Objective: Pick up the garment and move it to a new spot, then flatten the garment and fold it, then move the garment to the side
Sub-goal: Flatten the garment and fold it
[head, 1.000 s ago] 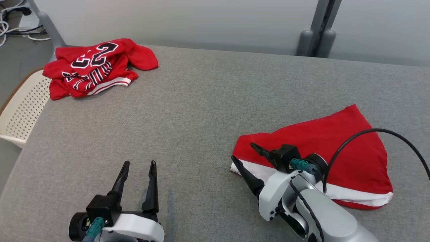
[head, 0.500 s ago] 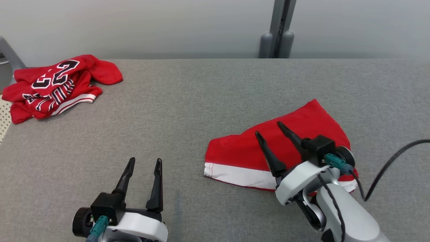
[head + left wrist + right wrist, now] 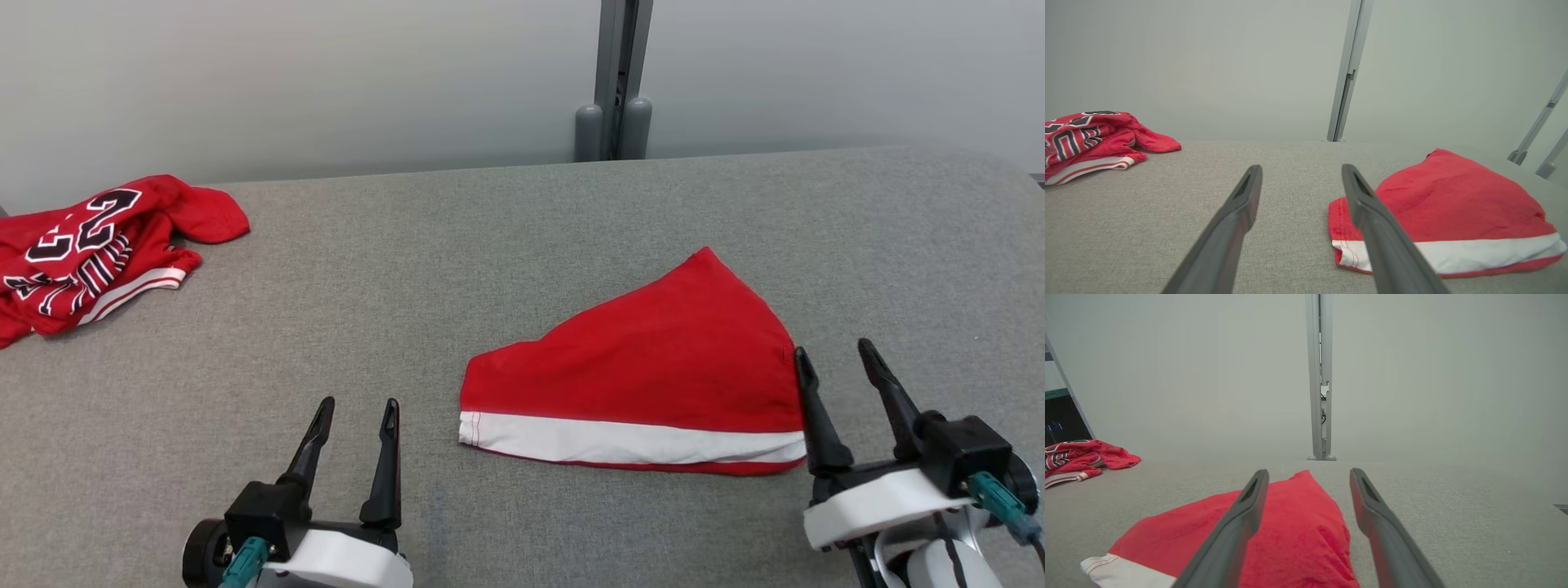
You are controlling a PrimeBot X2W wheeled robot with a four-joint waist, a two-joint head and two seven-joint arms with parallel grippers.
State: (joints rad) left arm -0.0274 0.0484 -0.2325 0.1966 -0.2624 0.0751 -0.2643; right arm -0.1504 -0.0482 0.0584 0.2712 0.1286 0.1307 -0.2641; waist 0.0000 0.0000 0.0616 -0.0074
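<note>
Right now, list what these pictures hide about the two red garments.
Crumpled red jersey with black numerals: head view, left part cut off by the left edge.
Folded red garment with white band: head view, inner layers hidden under its top layer.
Same garment, right wrist view: near part covered by fingers of the right gripper.

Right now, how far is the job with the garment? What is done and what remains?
Done, it seems: the red garment lies folded and flat on the grey table. In hand: nothing; the left gripper and the right gripper are open, gripping nothing. Left: probably moving the garment to the side. A crumpled jersey lies at the table's far left.
</note>
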